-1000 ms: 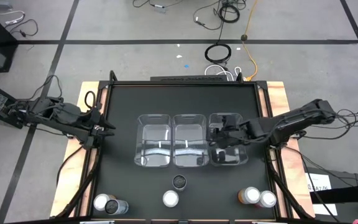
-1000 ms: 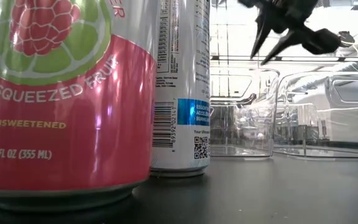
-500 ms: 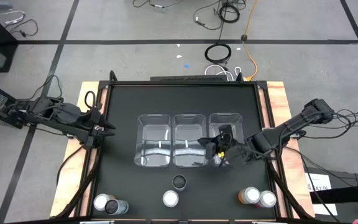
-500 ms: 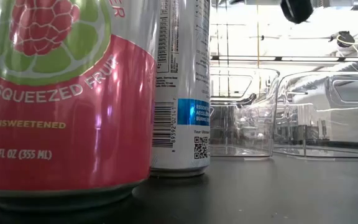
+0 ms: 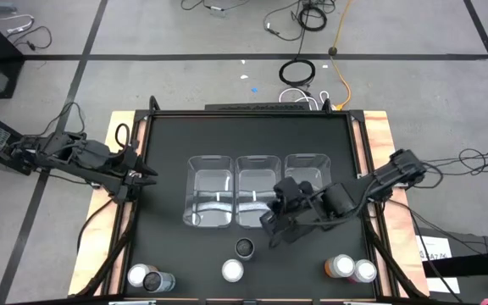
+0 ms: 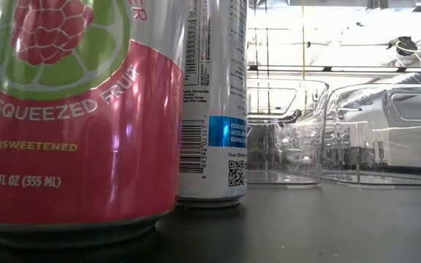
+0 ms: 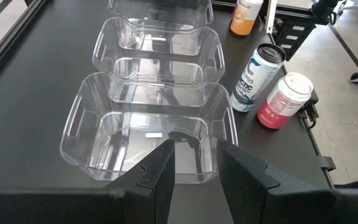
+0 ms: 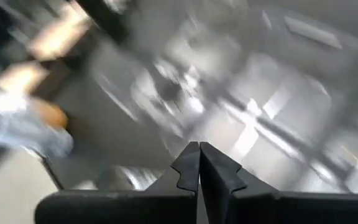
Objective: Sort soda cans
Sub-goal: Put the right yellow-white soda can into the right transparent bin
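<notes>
Jaws on the right gripper (image 5: pixel 271 233) are pressed together with nothing between them, you can see the two fingers meeting edge to edge in its wrist cam. It's hanging over the near side of the middle bin (image 5: pixel 257 202), pointed toward the near edge of the table.

What matters here: the black can (image 5: pixel 244 248) stands upright just beyond those tips, toward the near edge and a touch to the left. So its long axis is vertical, and I'd say the fingers need to spread before they can straddle it.

The other cans I can make out all sit along the near edge, two by the near-left corner, a silver-topped one (image 5: pixel 232 270) mid-edge, two by the near-right corner.

Left gripper (image 5: pixel 145 176) waits at the left edge with its fingers a bit apart, empty, much farther from that can.
</notes>
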You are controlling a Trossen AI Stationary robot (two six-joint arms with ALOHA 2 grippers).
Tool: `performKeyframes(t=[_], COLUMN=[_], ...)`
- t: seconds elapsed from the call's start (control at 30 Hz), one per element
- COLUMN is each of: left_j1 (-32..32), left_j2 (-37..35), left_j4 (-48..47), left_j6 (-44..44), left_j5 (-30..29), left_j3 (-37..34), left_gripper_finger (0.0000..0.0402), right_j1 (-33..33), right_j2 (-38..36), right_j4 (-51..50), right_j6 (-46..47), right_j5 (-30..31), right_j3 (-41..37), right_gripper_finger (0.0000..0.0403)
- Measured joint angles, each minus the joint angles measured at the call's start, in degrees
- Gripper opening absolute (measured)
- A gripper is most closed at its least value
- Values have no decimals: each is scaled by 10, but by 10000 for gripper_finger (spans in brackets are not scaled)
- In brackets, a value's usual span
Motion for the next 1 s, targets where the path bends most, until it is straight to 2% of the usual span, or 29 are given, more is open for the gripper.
performKeyframes(t=[0.13, 0.23, 0.37, 0.43, 0.53, 0.8, 0.9, 1.0], left_j1=[0, 0, 0, 0, 0, 0, 0, 0], left_j2=[0, 0, 0, 0, 0, 0, 0, 0], left_j4=[0, 0, -1, -1, -1, -1, -1, -1], left_j6=[0, -1, -30, -43, -45, -45, -45, -45], left_j5=[0, -1, -1, -1, -1, -1, -1, -1], left_j3=[0, 0, 0, 0, 0, 0, 0, 0], left_gripper_finger=[128, 128, 128, 128, 128, 128, 128, 128], right_j1=[1, 1, 12, 33, 81, 244, 287, 318], right_j2=[33, 41, 46, 42, 33, -1, -25, -51], right_j4=[-111, -138, -218, -215, -216, -218, -218, -219], right_j6=[5, -8, 38, 48, 71, 233, 319, 412], right_j5=[-92, -160, -225, -218, -176, -95, -101, -140], right_j3=[54, 56, 56, 50, 46, 44, 17, -50], right_gripper_finger=[3, 3, 4, 4, 4, 4, 4, 4])
